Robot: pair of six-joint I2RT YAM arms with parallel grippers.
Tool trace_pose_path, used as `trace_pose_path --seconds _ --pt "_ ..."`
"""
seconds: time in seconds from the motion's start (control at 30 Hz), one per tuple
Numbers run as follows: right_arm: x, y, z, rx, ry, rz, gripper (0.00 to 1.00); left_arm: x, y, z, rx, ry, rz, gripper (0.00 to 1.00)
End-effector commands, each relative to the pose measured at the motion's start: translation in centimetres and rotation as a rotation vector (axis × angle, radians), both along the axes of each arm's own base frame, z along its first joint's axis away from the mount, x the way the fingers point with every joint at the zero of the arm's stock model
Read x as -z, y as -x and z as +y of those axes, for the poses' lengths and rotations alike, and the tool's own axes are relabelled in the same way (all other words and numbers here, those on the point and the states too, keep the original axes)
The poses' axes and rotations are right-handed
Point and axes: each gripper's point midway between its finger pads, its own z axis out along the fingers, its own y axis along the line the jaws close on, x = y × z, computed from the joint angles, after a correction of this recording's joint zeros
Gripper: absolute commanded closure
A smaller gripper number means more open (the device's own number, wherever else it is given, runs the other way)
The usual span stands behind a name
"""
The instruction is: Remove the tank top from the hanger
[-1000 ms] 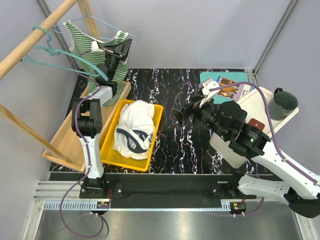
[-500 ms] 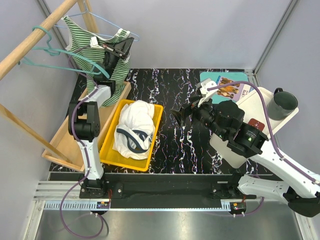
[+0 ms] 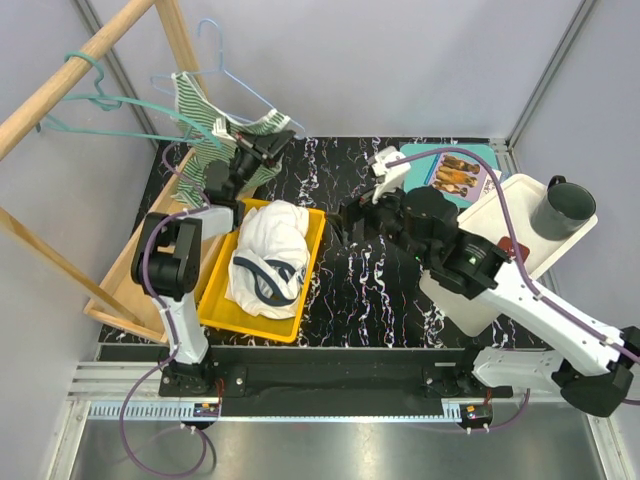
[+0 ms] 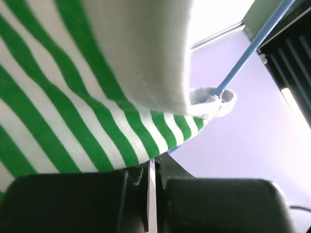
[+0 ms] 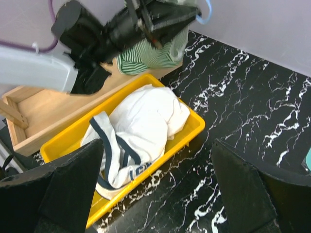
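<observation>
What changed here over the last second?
The left gripper, shut on the blue hanger, pulled it down and right in the top view, tilting it. The right gripper, open, shifted left toward it. The yellow bin, white garment and teal hanger stayed put.

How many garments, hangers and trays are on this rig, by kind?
Garments: 2 (green-and-white striped tank top, white shirt with navy trim)
Hangers: 2 (light-blue wire hanger, teal plastic hanger)
Trays: 3 (yellow plastic bin, wooden tray, white plastic tray)
Total: 7
</observation>
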Motion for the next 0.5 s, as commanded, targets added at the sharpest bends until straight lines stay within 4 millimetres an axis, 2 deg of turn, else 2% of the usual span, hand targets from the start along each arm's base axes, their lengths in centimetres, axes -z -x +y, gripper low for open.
trace_pose_path --seconds 0.0,0.03,0.07,0.13,0.17,0.2,0.23,0.27,0.3,0.33,0.37,0.43,0.47 --pt "-4.0 -1.5 0.8 0.033 -0.051 -0.023 0.00 -5.6 6.7 -0.1 0.032 0.001 -0.255 1.00" --pt "-3.3 -2.3 1.5 0.038 -0.027 -0.009 0.00 -5.4 7.1 -0.1 0.034 -0.006 -0.253 1.00" --pt "-4.4 -2.5 1.9 0.025 -0.041 -0.022 0.00 -5.8 7.9 -0.1 0.043 -0.008 -0.260 1.00" --pt "-3.9 -3.9 2.6 0.021 -0.018 -0.013 0.00 -5.0 8.8 -0.1 0.053 -0.014 -0.243 1.00" --pt "-4.9 -4.2 3.0 0.001 -0.036 -0.022 0.00 -5.7 9.7 -0.1 0.060 -0.015 -0.261 1.00" --pt "-5.0 -4.7 3.4 -0.008 -0.037 -0.020 0.00 -5.0 10.0 0.0 0.059 -0.021 -0.240 1.00" --pt "-4.1 -6.3 3.7 -0.001 -0.022 0.000 0.00 -5.1 10.5 -0.1 0.064 -0.026 -0.240 1.00" --pt "-5.1 -6.2 4.5 -0.053 -0.045 -0.004 0.00 -5.5 11.3 -0.1 0.072 -0.028 -0.243 1.00" --pt "-5.3 -6.7 5.0 -0.068 -0.053 0.002 0.02 -5.0 11.7 -0.1 0.074 -0.026 -0.229 1.00" --pt "-4.1 -7.4 6.0 -0.102 -0.034 0.032 0.04 -5.1 12.1 -0.1 0.083 -0.021 -0.224 1.00" --pt "-5.5 -7.4 6.4 -0.118 -0.051 0.014 0.06 -5.3 12.7 -0.1 0.090 -0.018 -0.225 1.00" --pt "-5.2 -8.0 7.6 -0.147 -0.051 0.023 0.08 -5.0 13.3 -0.4 0.107 -0.019 -0.212 1.00" --pt "-6.2 -7.8 8.2 -0.179 -0.067 0.010 0.09 -4.8 13.5 -0.7 0.118 -0.027 -0.200 1.00"
